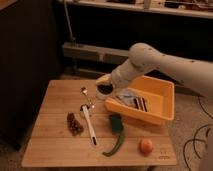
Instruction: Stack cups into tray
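Observation:
My gripper (pixel 103 83) hangs over the table just left of the tray's near-left corner. It is shut on a small round cup (pixel 104 90) with a dark inside and a pale lower wall, held above the wood. I cannot tell whether this is one cup or two nested together. No other cup shows on the table. The tray (pixel 166 102) is a large orange-yellow bin at the right of the table, with flat pale and dark items (pixel 134 101) lying in it.
On the wooden table (pixel 50 145) lie a metal spoon (pixel 85 93), a white long-handled utensil (pixel 89 126), a bunch of dark grapes (pixel 75 124), a green block (pixel 116 122), a green chili (pixel 116 144) and an orange (pixel 146 145).

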`<state>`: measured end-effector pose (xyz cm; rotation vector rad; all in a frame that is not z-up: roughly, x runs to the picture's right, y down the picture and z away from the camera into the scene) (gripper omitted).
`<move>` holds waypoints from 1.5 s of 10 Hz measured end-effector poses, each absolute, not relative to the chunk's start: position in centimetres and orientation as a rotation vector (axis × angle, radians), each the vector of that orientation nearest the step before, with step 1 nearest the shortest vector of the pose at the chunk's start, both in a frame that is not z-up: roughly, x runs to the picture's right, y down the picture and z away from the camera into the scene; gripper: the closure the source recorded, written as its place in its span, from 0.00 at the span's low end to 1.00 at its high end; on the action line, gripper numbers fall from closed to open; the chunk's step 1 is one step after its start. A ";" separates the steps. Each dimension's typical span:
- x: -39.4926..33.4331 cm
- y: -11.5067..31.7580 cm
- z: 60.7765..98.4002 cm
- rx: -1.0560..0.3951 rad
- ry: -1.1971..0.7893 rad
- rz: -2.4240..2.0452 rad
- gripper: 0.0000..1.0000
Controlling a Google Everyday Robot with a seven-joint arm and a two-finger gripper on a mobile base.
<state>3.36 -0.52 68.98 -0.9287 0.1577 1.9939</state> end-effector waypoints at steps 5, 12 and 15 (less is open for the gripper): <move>14.7 -2.3 71.7 -0.737 0.392 2.271 1.00; 11.2 4.9 84.7 -0.789 0.476 2.305 0.68; 9.4 5.7 87.4 -0.802 0.473 2.296 0.37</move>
